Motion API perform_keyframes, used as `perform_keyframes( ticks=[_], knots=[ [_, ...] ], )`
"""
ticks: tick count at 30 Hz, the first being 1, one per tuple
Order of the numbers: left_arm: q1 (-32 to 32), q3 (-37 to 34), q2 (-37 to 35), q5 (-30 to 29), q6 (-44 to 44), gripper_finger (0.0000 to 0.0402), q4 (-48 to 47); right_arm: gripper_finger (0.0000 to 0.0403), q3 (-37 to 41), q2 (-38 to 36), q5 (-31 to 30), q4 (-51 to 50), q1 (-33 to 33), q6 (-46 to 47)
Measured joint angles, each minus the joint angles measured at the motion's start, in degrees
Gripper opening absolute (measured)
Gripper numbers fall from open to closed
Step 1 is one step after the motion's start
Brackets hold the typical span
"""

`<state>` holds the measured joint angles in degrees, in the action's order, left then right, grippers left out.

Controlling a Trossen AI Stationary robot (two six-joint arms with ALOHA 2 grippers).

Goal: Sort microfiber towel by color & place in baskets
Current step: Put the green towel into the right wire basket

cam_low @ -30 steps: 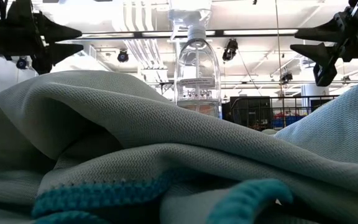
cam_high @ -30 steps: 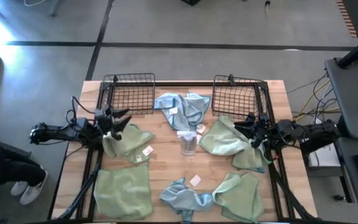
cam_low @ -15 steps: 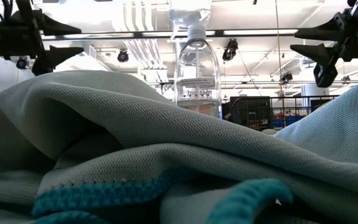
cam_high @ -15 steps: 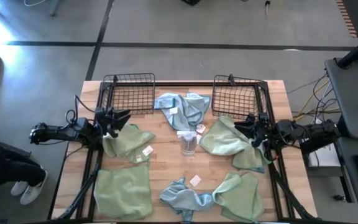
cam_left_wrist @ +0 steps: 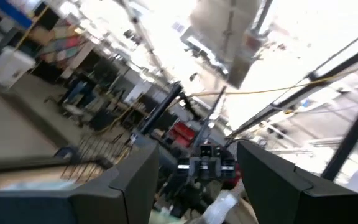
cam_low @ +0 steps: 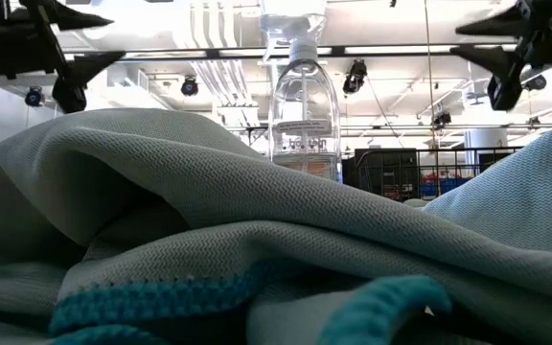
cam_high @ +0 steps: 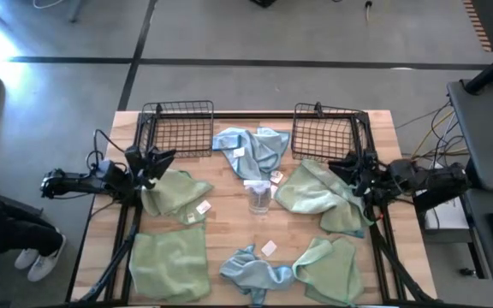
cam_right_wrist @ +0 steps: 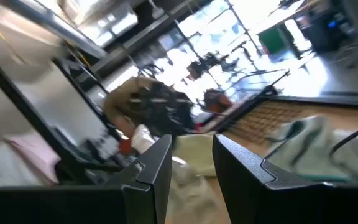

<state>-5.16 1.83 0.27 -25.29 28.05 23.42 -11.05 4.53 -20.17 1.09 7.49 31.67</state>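
Note:
Several microfiber towels lie crumpled on the wooden table: pale green ones at the left (cam_high: 176, 195), near left (cam_high: 169, 263), right (cam_high: 315, 190) and near right (cam_high: 330, 267), and light blue ones at the far middle (cam_high: 248, 150) and near middle (cam_high: 251, 272). Two black wire baskets stand at the far left (cam_high: 178, 128) and far right (cam_high: 328, 133). My left gripper (cam_high: 163, 159) is open and empty above the far edge of the left green towel. My right gripper (cam_high: 336, 164) is open and empty above the right green towel.
A clear bottle (cam_high: 259, 197) stands upright in the table's middle, between the towels; it also shows in the low view (cam_low: 305, 105). Black frame bars run along the table's left and right sides. A person's legs and shoes show off the table's left.
Both grippers have risen away from the towels beneath them. My left gripper has risen a little and its fingers have stayed as far apart as before. My right gripper has risen a little. The towels have kept still.

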Motion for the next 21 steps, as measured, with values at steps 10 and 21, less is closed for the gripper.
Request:
perform_keyframes(
  ticks=[10, 21],
  knots=[
    [-0.01, 1.02, 0.83, 7.63, -4.68, 0.0201, 8.96, 0.0111, -22.57, 15.24, -0.84, -19.6, 0.0, -7.66],
    [-0.01, 26.26, 13.79, 19.36, -19.41, 0.0201, -16.24, 0.0111, -46.27, 30.52, -0.65, -46.65, 0.0, -9.18]
  ],
)
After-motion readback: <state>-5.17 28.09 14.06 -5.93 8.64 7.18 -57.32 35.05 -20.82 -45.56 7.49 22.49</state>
